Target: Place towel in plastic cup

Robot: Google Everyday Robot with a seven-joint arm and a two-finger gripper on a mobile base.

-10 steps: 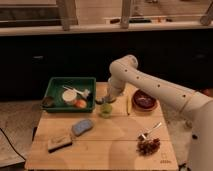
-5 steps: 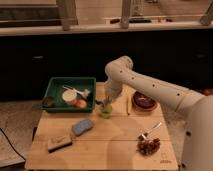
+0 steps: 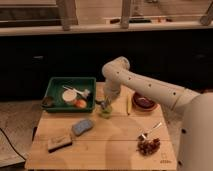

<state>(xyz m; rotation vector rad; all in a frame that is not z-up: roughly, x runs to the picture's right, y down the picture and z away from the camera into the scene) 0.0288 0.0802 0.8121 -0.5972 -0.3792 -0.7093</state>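
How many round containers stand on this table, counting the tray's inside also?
3: a white container in the green tray, the plastic cup right of the tray under the gripper, a dark red bowl further right. Others may be hidden behind the arm.

Kitchen-like test room: wooden table (image 3: 116, 141) before a dark counter (image 3: 50, 54), pincer (image 3: 105, 102) over the plastic cup (image 3: 105, 112).

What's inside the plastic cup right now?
The gripper, fingers shut, hangs right at the plastic cup's mouth, with a grey-blue bit there, likely the towel. The arm covers the opening, so how deep it sits is hidden.
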